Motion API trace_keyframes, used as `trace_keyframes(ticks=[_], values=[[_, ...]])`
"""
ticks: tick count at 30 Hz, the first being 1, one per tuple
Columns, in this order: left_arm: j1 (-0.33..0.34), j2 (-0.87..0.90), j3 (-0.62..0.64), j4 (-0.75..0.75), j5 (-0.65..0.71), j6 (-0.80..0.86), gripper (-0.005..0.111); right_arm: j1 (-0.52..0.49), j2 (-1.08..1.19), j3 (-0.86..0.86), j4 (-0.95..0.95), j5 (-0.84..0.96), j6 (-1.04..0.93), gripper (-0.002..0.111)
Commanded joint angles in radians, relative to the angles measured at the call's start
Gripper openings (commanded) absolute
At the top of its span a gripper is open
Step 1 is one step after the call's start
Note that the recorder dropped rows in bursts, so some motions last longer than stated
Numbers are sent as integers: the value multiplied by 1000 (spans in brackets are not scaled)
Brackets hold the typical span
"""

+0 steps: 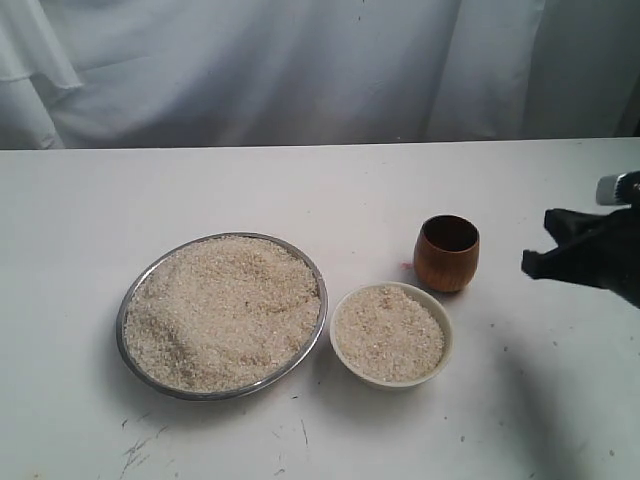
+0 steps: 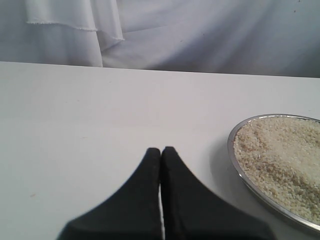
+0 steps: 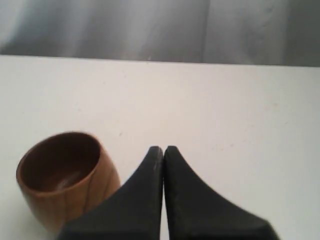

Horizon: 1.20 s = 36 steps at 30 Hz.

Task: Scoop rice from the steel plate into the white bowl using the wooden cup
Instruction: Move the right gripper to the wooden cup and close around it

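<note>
The steel plate [image 1: 127, 308] lies left of centre, heaped with rice [image 1: 225, 310]; its rim [image 2: 233, 150] and rice [image 2: 280, 150] also show in the left wrist view. Right of it sits the white bowl [image 1: 340, 358], filled with rice [image 1: 388, 332]. The wooden cup [image 1: 446, 254] stands upright and empty behind the bowl; the right wrist view shows the cup [image 3: 62, 180] too. My right gripper [image 1: 530, 264] hovers to the cup's right, shut and holding nothing [image 3: 163, 148]. My left gripper [image 2: 161, 149] is shut, empty, beside the plate; the exterior view does not show it.
The white table [image 1: 300, 190] runs back to a pale cloth backdrop [image 1: 300, 70]. Dark scuff marks [image 1: 135, 450] lie near the table's front edge.
</note>
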Motion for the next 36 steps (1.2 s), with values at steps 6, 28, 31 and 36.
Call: trace_keyframes(ticks=[6, 28, 31, 36], values=[[-3, -4, 5, 0, -6, 0, 0, 1, 144, -4, -159, -39, -29, 0], [-3, -4, 5, 0, -6, 0, 0, 1, 172, -6, -232, 1, 62, 0], [-3, -4, 5, 0, -6, 0, 0, 1, 172, -6, -237, -45, 122, 3], [-3, -4, 5, 0, -6, 0, 0, 1, 172, -6, -261, -93, 222, 26]])
